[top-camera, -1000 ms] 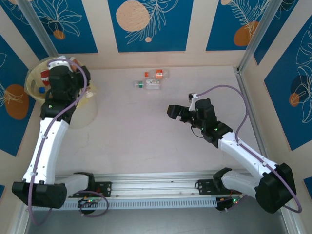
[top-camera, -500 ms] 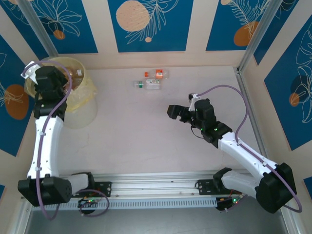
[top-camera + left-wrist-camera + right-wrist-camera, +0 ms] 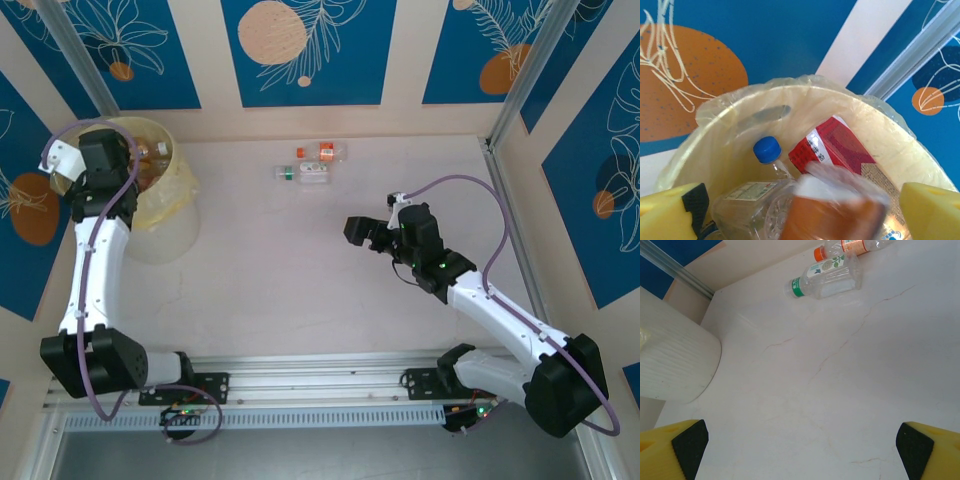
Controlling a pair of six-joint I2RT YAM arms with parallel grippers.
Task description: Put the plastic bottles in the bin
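Nearly done: several bottles [image 3: 767, 150] lie inside bin [image 3: 790, 87], L gripper [image 3: 802, 200] spread above it w/ blurred brown-label bottle [image 3: 835, 215] apparently dropping in, R gripper [image 3: 352, 228] spread, empty; two bottles [image 3: 322, 152] remain well right of bin.

The plastic bottles [image 3: 827, 280] look glossy and clear, the table [image 3: 815, 390] smooth and matt.

Bottle labels [image 3: 832, 149], print unreadable, no legible text

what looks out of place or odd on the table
Nothing spilled or damaged. A green-capped bottle and an orange-capped bottle lie on their sides far up the table, away from the bin. In the left wrist view a brown-labelled bottle is motion-blurred over the bin, apparently falling in.
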